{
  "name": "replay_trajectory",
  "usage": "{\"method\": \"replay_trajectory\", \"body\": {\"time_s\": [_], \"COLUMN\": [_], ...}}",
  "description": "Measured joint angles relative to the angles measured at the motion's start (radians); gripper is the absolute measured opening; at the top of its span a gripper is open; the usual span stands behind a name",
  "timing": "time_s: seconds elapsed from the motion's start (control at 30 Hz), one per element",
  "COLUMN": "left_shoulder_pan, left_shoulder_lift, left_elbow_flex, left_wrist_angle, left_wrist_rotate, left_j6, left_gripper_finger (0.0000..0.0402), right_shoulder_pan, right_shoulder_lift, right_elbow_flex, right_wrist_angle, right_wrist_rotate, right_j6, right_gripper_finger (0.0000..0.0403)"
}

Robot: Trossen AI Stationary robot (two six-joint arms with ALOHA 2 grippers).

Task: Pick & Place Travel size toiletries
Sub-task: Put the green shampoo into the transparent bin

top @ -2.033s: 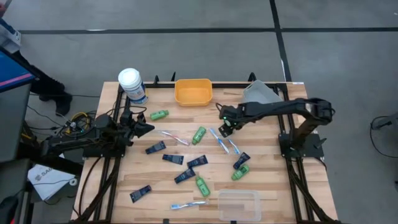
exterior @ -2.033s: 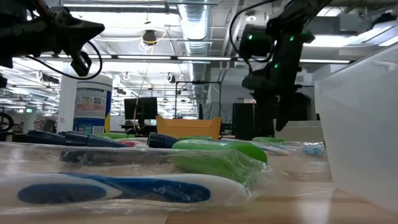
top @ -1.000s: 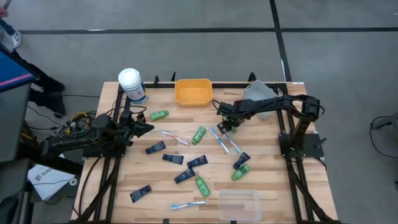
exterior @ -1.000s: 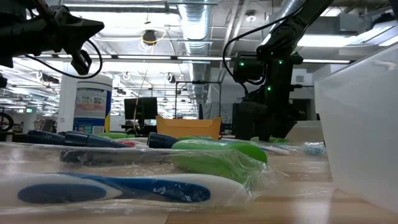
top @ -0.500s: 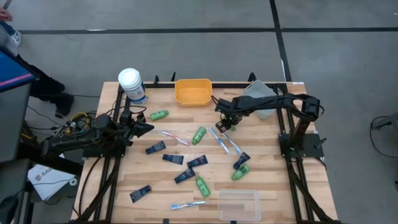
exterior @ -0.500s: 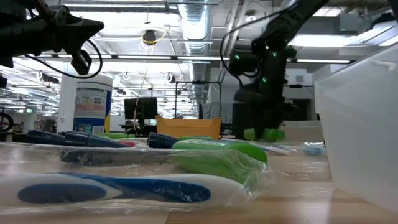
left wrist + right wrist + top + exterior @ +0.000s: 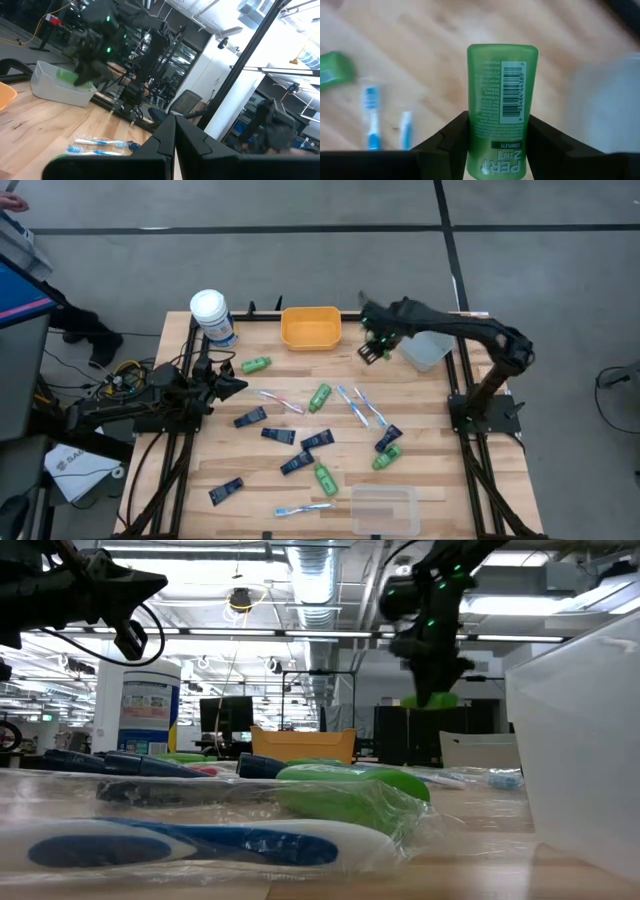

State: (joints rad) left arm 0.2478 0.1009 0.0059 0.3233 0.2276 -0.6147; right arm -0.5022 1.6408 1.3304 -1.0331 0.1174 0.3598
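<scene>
The right end effector hangs above the bench's upper-right part in the high view, its 2 fingers clamped on a bright green plastic travel bottle. In the right wrist view the bottle's long axis runs straight out from between the fingers, barcode label facing the camera. The pale grey plastic bin sits just to the right of the held bottle in the high view, the orange plastic bin a little farther to its left; the right arm is plainly the nearer to both. If the grey bin is the goal, a short sideways carry is called for, and only its near wall stands between.

The left end effector waits at the bench's left edge, fingers pressed together. Other green bottles, dark navy flat tubes and thin wrapped toothbrushes lie scattered mid-frame on the bench.
</scene>
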Motion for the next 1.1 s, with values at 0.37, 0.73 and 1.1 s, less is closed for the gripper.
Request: {"method": "replay_trajectory", "body": {"time_s": [0.37,0.73,1.1], "left_shoulder_pan": [0.000,0.000,0.000], "left_shoulder_lift": [0.000,0.000,0.000], "left_elbow_flex": [0.000,0.000,0.000], "left_wrist_angle": [0.000,0.000,0.000], "left_wrist_rotate": [0.000,0.001,0.002], "left_j6": [0.000,0.000,0.000], "left_gripper_finger": [0.0001,0.0001,0.0001], "right_shoulder_pan": [-0.257,-0.320,-0.207], "right_shoulder_lift": [-0.269,-0.301,-0.350], "right_elbow_flex": [-0.091,-0.330,-0.308], "right_wrist_angle": [-0.106,-0.033,-0.015], "right_wrist_rotate": [0.147,0.145,-0.103], "right_j6": [0.004,0.015,0.031], "right_gripper_finger": [0.0154,0.0159,0.0152]}}
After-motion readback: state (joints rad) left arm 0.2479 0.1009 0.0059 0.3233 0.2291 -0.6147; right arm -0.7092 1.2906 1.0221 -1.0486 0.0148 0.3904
